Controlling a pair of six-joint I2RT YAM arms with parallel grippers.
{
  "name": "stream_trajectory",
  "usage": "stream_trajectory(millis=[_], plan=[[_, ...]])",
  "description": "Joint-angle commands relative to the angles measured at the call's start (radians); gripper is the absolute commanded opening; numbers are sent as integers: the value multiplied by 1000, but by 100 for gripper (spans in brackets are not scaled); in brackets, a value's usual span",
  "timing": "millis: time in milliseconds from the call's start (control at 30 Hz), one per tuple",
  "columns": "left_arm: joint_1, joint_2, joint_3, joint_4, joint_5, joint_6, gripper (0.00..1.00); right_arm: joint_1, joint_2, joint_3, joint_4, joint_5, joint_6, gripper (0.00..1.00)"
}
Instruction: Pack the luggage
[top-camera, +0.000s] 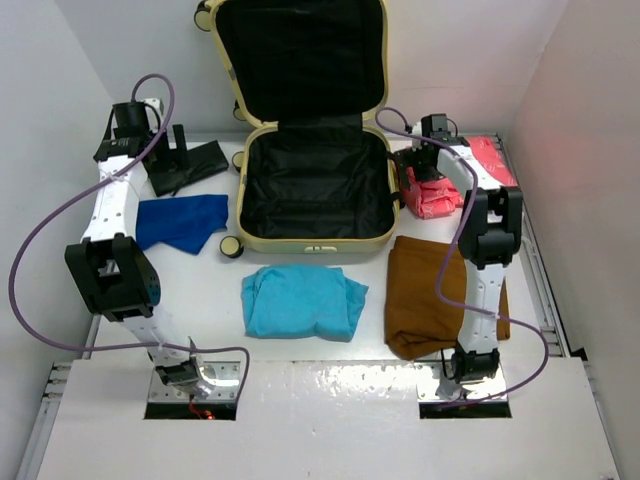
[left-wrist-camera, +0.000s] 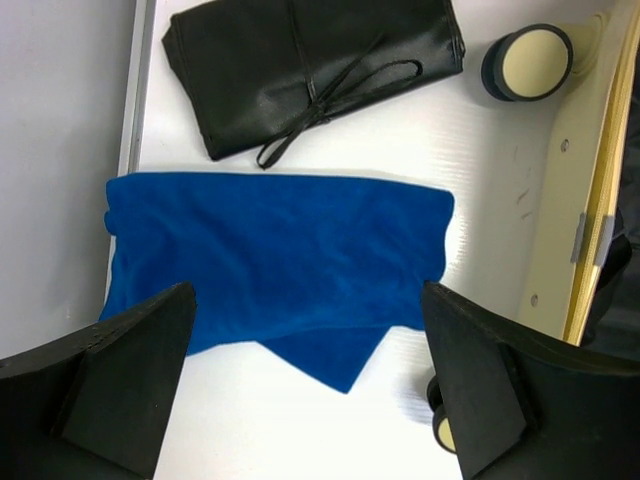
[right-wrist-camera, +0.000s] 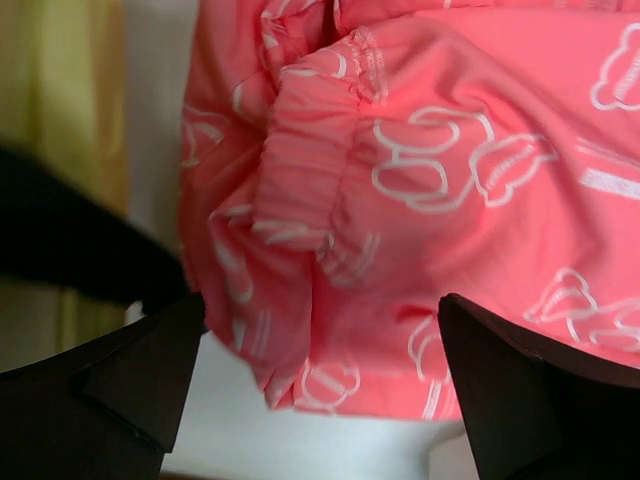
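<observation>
1. The luggage (top-camera: 318, 190) lies open at the far middle of the tabletop (top-camera: 200, 290), lid propped upright, so its black-lined tray is ready to receive clothes.
2. The left pincer (left-wrist-camera: 305, 350) hangs spread above the folded blue cloth (left-wrist-camera: 280, 250), left of the luggage, apparently lining up a grab.
3. The right pincer (right-wrist-camera: 318, 340), also spread and holding nothing, hovers over the pink printed garment (right-wrist-camera: 420, 180) on the luggage's right.
</observation>
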Motion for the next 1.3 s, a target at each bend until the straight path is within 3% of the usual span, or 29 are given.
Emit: stream_trajectory(millis=[0, 200, 300, 367, 400, 467, 633, 900, 1100, 1267], plan=[[17, 18, 47, 5, 10, 5, 100, 0, 52, 80, 22, 44, -43, 100], [17, 38, 56, -4, 0, 5, 100, -12, 201, 234, -44, 52, -54, 100], [17, 38, 56, -4, -10, 5, 100, -29, 230, 262, -66, 44, -2, 68], [17, 49, 65, -4, -10, 5, 100, -43, 226, 253, -70, 36, 0, 37], [17, 49, 65, -4, -10, 5, 100, -55, 221, 227, -70, 32, 6, 14], [17, 58, 65, -4, -10, 5, 100, -62, 194, 209, -86, 24, 11, 0], [17, 67, 75, -4, 13, 5, 100, -141, -19, 123, -96, -101, 51, 0], [17, 76, 75, -4, 43, -4, 100, -195, -275, 161, -103, -369, 172, 0], [26, 96, 84, -4, 63, -13, 100, -30, -332, 77, -6, -421, 253, 0], [45, 87, 62, -4, 63, -22, 100, 141, -215, 174, 83, -395, 376, 0]])
